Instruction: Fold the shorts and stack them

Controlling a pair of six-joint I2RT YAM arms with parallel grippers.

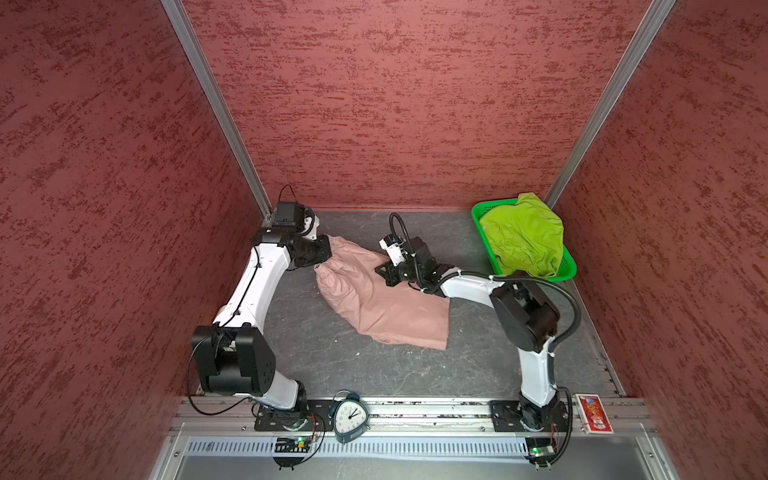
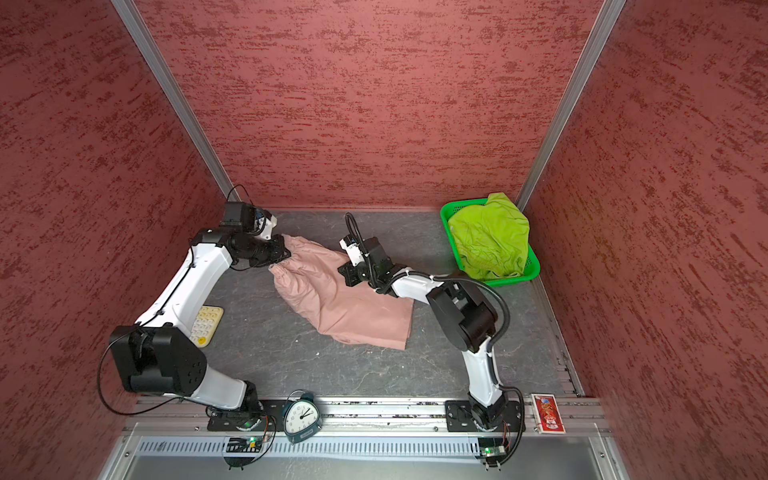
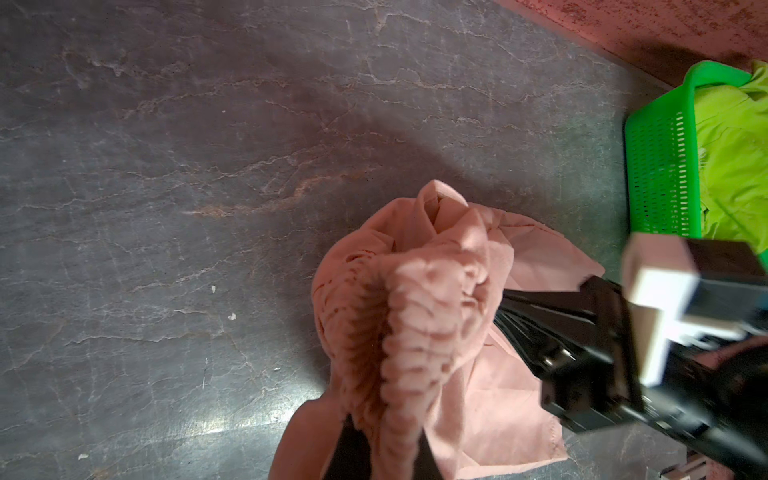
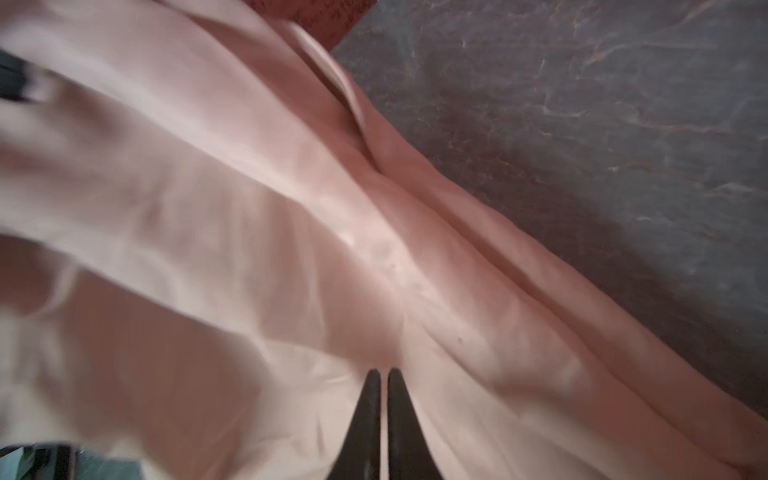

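- While the left gripper is clamping tight on the gathered waistband of the pink shorts, the garment is lying spread across the middle of the table.
- The right gripper is pressing its closed jaws against the shorts' far edge; I'm not seeing whether a fold is caught.
- The lime green shorts are sitting heaped in the basket at the far right corner.

Robot lab test booth: red textured wall panels, aluminium frame posts, rail-mounted arms, slate-look tabletop.
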